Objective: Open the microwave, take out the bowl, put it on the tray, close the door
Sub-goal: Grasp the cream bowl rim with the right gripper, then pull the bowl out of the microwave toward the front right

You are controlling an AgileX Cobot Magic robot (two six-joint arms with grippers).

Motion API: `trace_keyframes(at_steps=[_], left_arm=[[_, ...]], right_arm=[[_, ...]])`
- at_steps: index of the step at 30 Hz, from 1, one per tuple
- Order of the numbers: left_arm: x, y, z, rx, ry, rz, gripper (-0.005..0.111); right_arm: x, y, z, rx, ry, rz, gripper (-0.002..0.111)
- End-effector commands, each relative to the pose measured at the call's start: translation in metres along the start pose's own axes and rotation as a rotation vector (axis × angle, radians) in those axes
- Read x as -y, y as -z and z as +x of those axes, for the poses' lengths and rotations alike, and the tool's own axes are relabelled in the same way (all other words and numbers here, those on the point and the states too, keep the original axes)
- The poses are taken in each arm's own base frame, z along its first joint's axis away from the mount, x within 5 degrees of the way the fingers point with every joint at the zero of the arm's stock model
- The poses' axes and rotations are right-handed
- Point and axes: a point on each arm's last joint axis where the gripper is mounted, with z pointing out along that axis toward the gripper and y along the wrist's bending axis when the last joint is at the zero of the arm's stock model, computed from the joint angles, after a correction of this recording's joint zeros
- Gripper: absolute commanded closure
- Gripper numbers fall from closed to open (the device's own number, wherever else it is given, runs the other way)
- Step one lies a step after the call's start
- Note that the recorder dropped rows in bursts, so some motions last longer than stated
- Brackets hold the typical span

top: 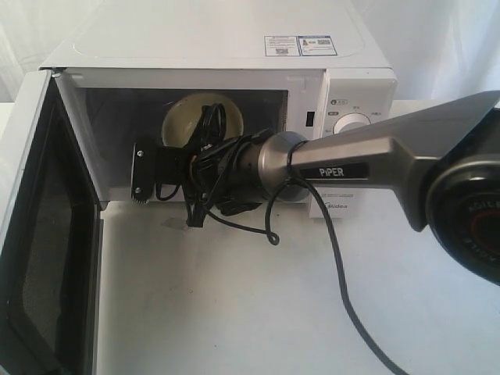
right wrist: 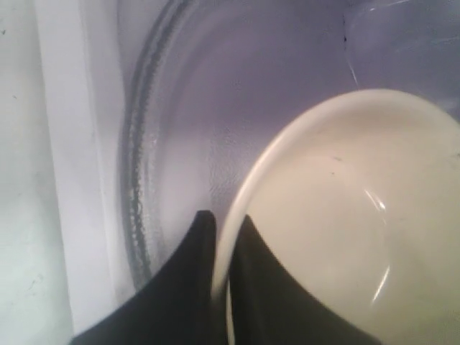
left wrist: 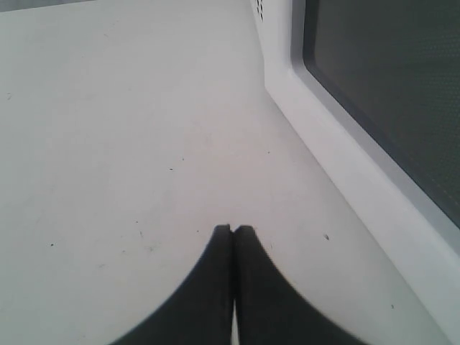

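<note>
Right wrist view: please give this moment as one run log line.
white microwave door: open | right claw: shut on rim of small cream round bowl, inside white boxy microwave | left claw: shut, empty

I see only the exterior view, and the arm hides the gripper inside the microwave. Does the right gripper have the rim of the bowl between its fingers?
Observer: Yes. The right wrist view shows the right gripper pinching the rim of the bowl, one finger inside and one outside.
Operator: Is the bowl empty?
Observer: It looks empty; only its pale inside shows.
Operator: Where is the left gripper?
Observer: The left gripper is shut, over the table beside the open door.
</note>
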Motion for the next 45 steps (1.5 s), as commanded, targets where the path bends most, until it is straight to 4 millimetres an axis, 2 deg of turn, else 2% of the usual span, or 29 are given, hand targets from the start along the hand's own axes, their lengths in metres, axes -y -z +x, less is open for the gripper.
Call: trace_keyframes(at_steps=[1, 7, 13, 19, 26, 35, 41, 45], left_arm=[[0.0, 0.0, 0.001, 0.0, 0.008, 0.001, 0.107], [0.0, 0.0, 0.001, 0.0, 0.008, 0.001, 0.107], [0.0, 0.0, 0.001, 0.0, 0.008, 0.001, 0.107], [0.0, 0.0, 0.001, 0.0, 0.008, 0.001, 0.107], [0.0, 0.0, 0.001, 0.0, 0.008, 0.001, 0.107], [0.0, 0.0, 0.001, 0.0, 0.008, 0.001, 0.107], [0.0, 0.0, 0.001, 0.0, 0.008, 0.001, 0.107], [0.0, 0.0, 0.001, 0.0, 0.008, 0.001, 0.107]], right_arm=[[0.007, 0.003, 0.001, -0.014, -0.049, 0.014, 0.108], [0.009, 0.019, -0.005, 0.002, -0.096, 0.003, 0.108], [0.006, 0.045, -0.01, 0.016, -0.109, -0.032, 0.108], [-0.01, 0.073, -0.013, -0.011, -0.077, -0.077, 0.108], [-0.029, 0.111, -0.021, 0.007, -0.108, -0.139, 0.108], [-0.038, 0.171, -0.025, -0.005, -0.228, -0.193, 0.108], [-0.044, 0.21, -0.004, -0.239, -0.166, -0.212, 0.108], [-0.045, 0.229, 0.016, -0.29, -0.185, -0.243, 0.108]])
